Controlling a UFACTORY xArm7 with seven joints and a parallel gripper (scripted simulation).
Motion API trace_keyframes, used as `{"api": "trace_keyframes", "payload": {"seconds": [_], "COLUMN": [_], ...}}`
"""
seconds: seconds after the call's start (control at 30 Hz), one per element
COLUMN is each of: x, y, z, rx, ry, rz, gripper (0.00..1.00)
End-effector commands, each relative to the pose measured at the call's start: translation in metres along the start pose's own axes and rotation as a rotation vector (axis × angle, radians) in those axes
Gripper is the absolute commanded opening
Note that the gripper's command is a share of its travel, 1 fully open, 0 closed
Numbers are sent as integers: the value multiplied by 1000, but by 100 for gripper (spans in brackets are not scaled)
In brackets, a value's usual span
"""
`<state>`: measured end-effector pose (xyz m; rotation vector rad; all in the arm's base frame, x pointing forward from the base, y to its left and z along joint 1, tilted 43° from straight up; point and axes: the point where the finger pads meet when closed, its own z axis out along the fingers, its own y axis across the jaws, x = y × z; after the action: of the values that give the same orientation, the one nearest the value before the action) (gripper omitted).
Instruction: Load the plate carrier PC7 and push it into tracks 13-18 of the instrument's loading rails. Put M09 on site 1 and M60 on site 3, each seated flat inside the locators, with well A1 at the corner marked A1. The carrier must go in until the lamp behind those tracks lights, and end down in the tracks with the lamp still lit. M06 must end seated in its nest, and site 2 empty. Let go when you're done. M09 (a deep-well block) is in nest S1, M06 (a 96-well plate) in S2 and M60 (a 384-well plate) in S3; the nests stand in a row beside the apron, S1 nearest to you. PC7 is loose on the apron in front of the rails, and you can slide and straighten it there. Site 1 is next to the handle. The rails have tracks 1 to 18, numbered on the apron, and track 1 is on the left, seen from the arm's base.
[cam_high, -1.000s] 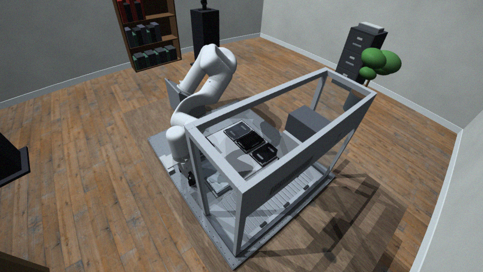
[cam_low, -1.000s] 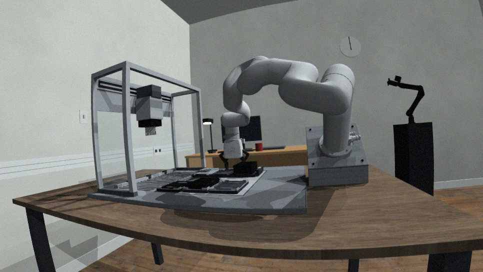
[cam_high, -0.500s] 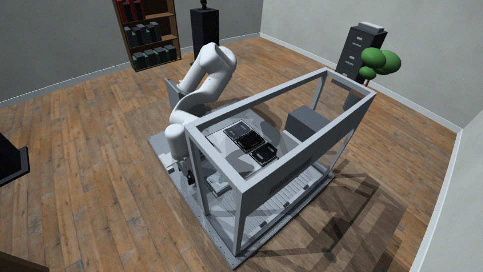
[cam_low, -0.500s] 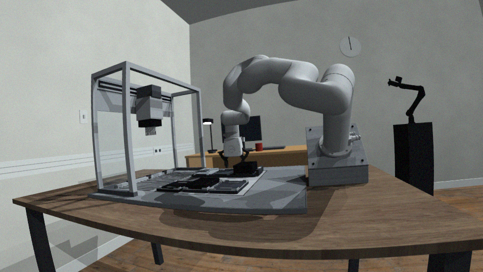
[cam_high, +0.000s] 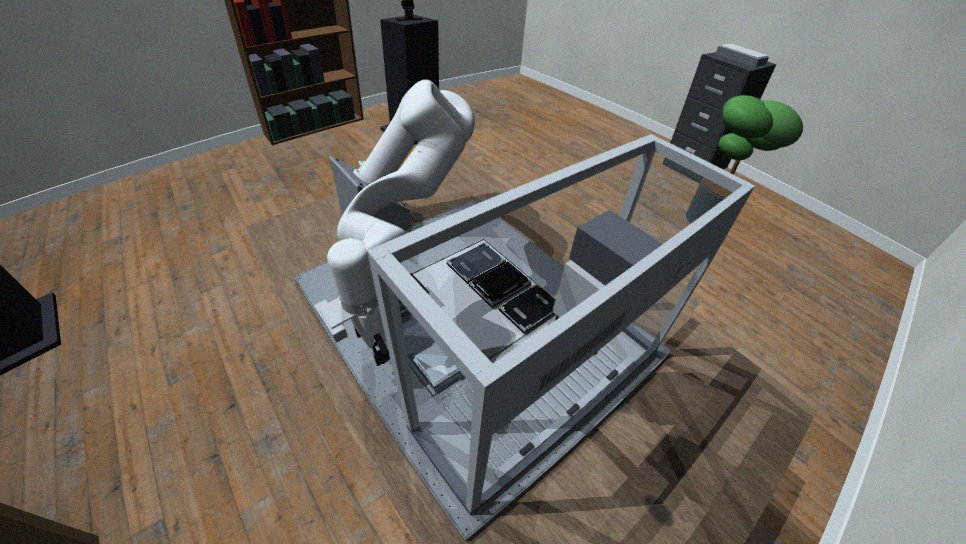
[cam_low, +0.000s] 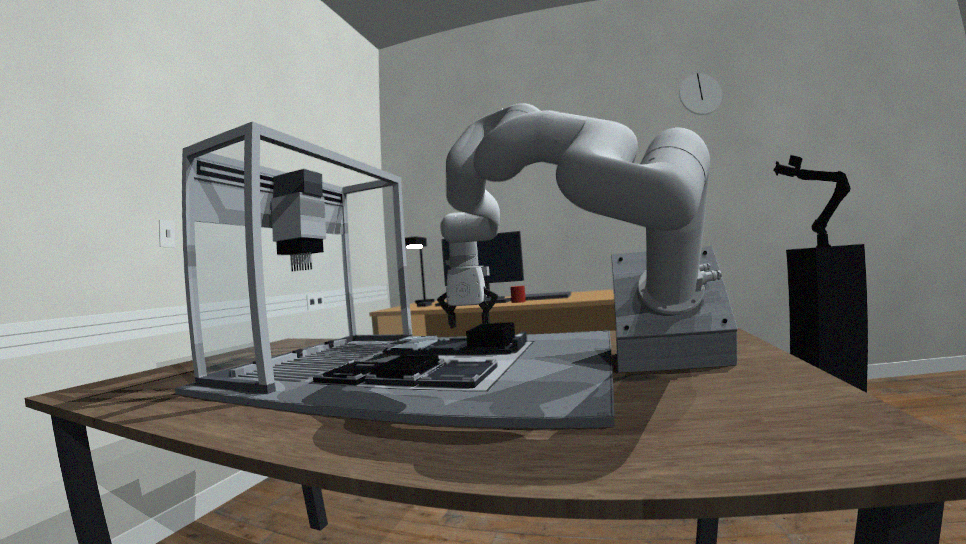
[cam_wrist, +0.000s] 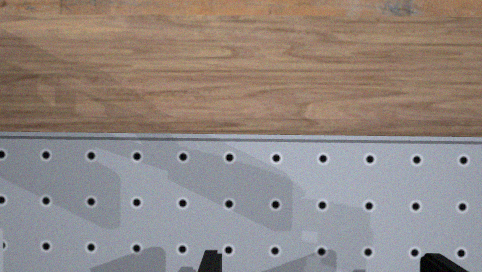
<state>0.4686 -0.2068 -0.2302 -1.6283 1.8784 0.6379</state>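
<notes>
- Toward the far edge of the table, as the exterior view sees it, the dark deep-well block M09 (cam_low: 496, 334) stands in its nest, close to the arm's pedestal (cam_low: 716, 351).
- The gripper (cam_low: 467, 323) hangs over the side of that block that faces away from the pedestal, pointing straight down.
- Its jaws are spread as wide as they go and nothing is between them.
- The fingertips are about level with the block's top. Whether either one touches it cannot be told from this angle.
- In the wrist view only the two dark fingertips show, at the bottom edge and well apart.
- Between and beyond them lies the grey perforated base plate (cam_wrist: 300, 180), and past its edge the wooden table (cam_wrist: 240, 75).
- In the top view a pale plate (cam_high: 438, 370) lies next along the same side, partly hidden behind a post of the frame (cam_high: 395, 317).
- The plate carrier PC7 (cam_low: 466, 371) lies on the side of the base plate toward the table's near edge, a long dark tray well apart from the gripper.
- Its middle site looks darker and gridded. Whether anything lies on it cannot be told.
- The ribbed loading rails (cam_low: 317, 361) lie beyond the carrier, under the frame, toward the table's left end.
- A grey pipetting head (cam_low: 297, 209) hangs from the frame's top bar above the rails.
- The white arm (cam_low: 594, 162) arches from the pedestal over the base plate.
</notes>
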Motion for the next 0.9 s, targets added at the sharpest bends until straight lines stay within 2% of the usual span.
{"api": "trace_keyframes", "payload": {"seconds": [0.0,0.87], "x": [1,1], "y": [-1,-1], "z": [-8,-45], "rx": [3,3], "ry": [4,4], "rz": [0,0], "gripper": [100,100]}}
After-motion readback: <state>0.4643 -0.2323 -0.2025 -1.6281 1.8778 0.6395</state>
